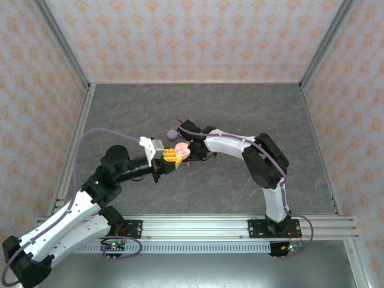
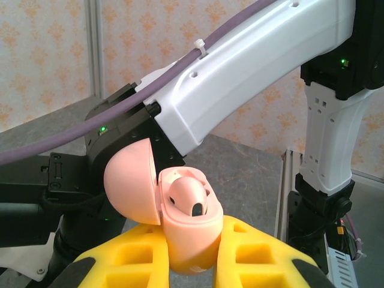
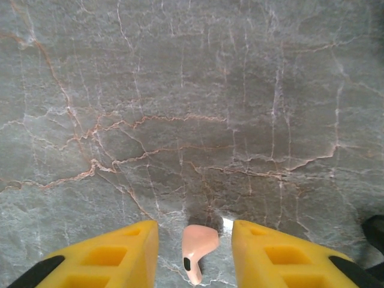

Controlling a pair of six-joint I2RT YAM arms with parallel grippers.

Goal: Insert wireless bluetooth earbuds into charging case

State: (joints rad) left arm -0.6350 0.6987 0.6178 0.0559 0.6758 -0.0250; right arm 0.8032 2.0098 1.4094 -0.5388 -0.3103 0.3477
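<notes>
My left gripper [image 2: 192,240] is shut on a pink charging case [image 2: 191,243], held off the table with its lid [image 2: 132,183] swung open to the left. One pink earbud [image 2: 191,199] sits in the case's well. From above, the case [image 1: 183,150] shows at the left gripper's yellow fingers [image 1: 170,157], close by the right arm's wrist. My right gripper [image 3: 195,234] hangs low over the table, its yellow fingers open. A second pink earbud [image 3: 199,245] lies on the table between them, with a gap on each side.
A small lilac round thing [image 1: 172,134] lies on the grey marbled table [image 1: 240,108] just left of the right wrist. The right arm [image 2: 252,66] comes in close ahead of the left gripper. Patterned walls ring the table.
</notes>
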